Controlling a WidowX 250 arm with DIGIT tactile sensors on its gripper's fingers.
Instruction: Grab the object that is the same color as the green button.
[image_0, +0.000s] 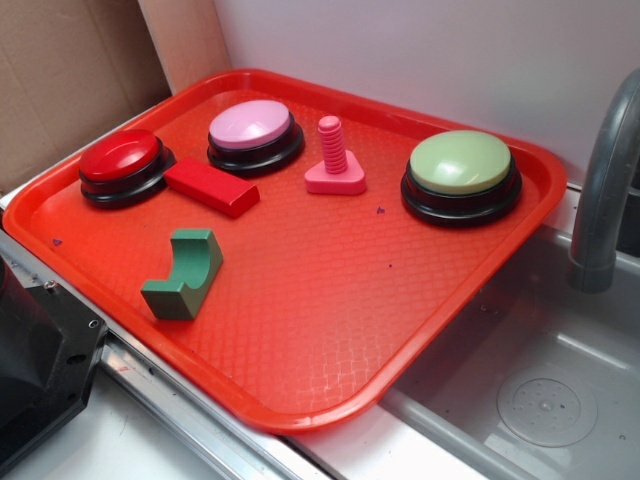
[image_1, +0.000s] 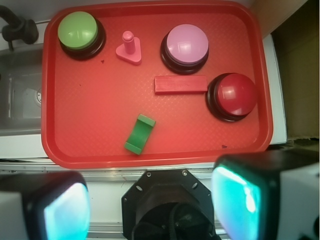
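A small dark green block with an arch cut-out (image_0: 183, 273) lies on the red tray (image_0: 330, 340) near its front left; the wrist view shows it (image_1: 140, 133) near the tray's lower edge. The pale green dome button (image_0: 461, 175) stands at the tray's right, at top left in the wrist view (image_1: 78, 31). My gripper (image_1: 152, 202) is high above the tray's near edge, jaws wide apart and empty, with the green block ahead of the gap. In the exterior view only the robot's black base (image_0: 35, 365) shows.
A pink-domed button (image_0: 254, 132), a red-domed button (image_0: 123, 164), a flat red block (image_0: 212, 187) and a pink bolt on a triangular base (image_0: 334, 160) stand on the tray. A metal sink (image_0: 540, 400) with a grey faucet (image_0: 605, 180) lies right.
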